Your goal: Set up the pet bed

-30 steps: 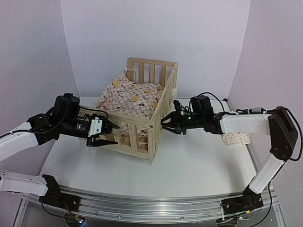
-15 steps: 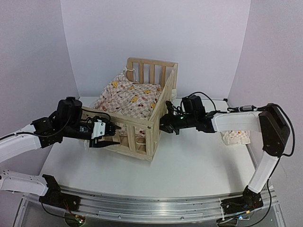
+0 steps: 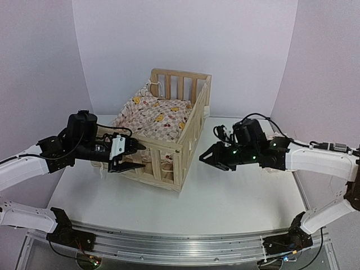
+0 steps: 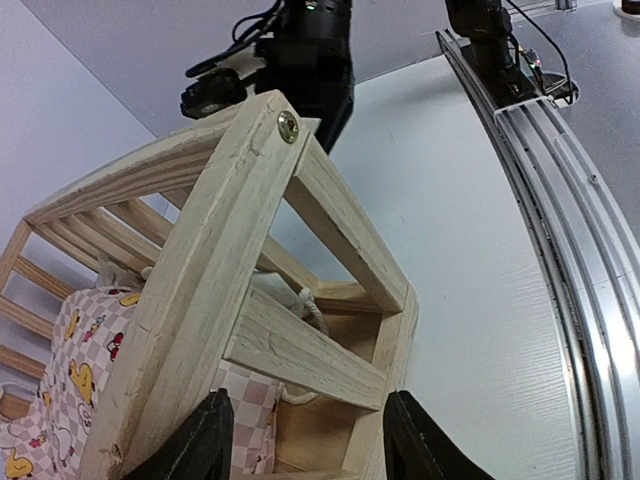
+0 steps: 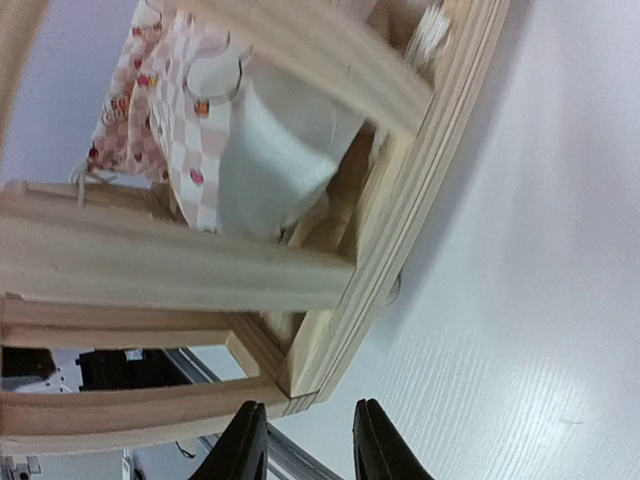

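Light-wood slats and planks make up the crib-like pet bed (image 3: 181, 160), which stands on the white table (image 3: 225, 197) left of centre, between the two arms. A pink-checkered cushion printed with yellow ducks (image 3: 154, 117) lies inside, its near end cut off by the railing. The left gripper (image 3: 135, 157) is at the bed's near-left end with its jaws spread. In its wrist view the black fingertips (image 4: 205, 445) sit either side of a lower rail (whether they touch the wood is hard to tell). The right gripper (image 3: 205, 159) hovers just off the bed's right side, jaws apart and empty. Its wrist view is blurred along the top and shows the bed's rails close up, with the cushion inside.
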Controlling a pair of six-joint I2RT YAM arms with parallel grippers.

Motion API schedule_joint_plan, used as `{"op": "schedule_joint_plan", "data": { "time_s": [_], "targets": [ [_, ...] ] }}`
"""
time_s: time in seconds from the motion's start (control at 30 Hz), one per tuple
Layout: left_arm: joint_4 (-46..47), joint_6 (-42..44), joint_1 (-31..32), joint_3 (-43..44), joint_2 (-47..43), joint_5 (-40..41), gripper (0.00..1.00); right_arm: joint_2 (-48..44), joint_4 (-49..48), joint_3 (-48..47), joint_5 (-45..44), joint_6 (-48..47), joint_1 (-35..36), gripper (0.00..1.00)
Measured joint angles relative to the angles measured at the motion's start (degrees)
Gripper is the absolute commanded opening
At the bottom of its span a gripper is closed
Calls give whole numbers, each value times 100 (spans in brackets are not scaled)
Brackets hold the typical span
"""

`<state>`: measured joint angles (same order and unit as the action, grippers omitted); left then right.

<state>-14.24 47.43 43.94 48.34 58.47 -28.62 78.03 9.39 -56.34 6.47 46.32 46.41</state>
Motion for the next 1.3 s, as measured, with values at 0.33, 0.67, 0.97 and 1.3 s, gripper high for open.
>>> {"op": "schedule_joint_plan", "data": {
  "time_s": [0.33, 0.67, 0.97, 1.3],
  "targets": [
    [-1061, -1581, 211, 2233, 1182, 247, 60, 130, -467, 662, -273, 125, 598, 35],
    [-2148, -2163, -545, 7293, 4496, 842, 72, 29, -501, 662, -666, 64, 578, 37],
    [-3619, -1319, 20, 7517, 6043, 829, 86, -374, -518, 779, -999, 116, 575, 40],
    [-3132, -1022, 66, 6403, 5872, 897, 75, -443, -498, 909, -1102, 178, 575, 42]
  ]
}}
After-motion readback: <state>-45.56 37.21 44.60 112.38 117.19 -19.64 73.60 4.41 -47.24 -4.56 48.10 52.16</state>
